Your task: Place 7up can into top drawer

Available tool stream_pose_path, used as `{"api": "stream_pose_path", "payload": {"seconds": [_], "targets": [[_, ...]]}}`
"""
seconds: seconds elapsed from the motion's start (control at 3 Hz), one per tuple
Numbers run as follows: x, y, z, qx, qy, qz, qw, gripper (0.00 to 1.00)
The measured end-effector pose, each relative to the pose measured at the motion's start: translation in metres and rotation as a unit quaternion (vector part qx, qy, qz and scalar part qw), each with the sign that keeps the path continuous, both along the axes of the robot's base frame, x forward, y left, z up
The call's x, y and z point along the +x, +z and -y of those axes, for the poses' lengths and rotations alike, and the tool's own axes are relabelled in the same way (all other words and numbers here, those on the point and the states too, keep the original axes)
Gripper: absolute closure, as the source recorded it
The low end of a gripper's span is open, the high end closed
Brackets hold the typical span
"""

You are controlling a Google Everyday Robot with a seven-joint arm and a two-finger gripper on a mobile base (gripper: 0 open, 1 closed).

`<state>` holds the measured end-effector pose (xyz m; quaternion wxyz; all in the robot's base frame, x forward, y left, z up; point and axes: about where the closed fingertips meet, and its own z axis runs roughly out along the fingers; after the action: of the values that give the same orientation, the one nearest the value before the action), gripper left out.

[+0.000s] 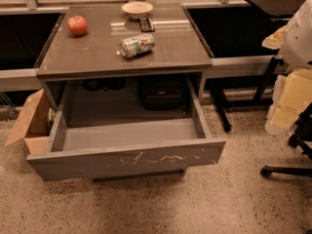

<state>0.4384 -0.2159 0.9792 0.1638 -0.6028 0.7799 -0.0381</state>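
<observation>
The 7up can (pixel 137 45) lies on its side on the grey table top (pixel 97 52), near the middle, silvery-green and white with dented sides. The top drawer (pixel 127 159) below is pulled wide open toward me; its scratched front panel faces me and its inside holds dark things at the back. A white rounded body (pixel 298 33) at the right edge may be part of my arm. My gripper itself is in view, and nothing holds the can.
A red apple (pixel 77 25) sits at the table's back left. A white bowl (pixel 137 8) and a dark remote-like object (pixel 146 24) are at the back. A brown cardboard box (pixel 30 122) stands left of the drawer. A black bag (pixel 162 93) sits in the open drawer. A chair base (pixel 292 165) is at the right.
</observation>
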Motion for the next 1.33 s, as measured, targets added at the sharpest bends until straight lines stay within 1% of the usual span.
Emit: {"api": "stream_pose_path", "payload": {"seconds": [0.33,0.67,1.0,1.33], "targets": [[0.0,0.0,0.0,0.0,0.0,0.0,1.0,0.0],[0.021,0.0,-0.006,0.005,0.023,0.01,0.9997,0.0],[0.055,-0.006,-0.014,0.022,0.056,0.012,0.9981,0.0],[0.105,-0.014,-0.027,0.056,0.078,0.019,0.9952,0.0]]}}
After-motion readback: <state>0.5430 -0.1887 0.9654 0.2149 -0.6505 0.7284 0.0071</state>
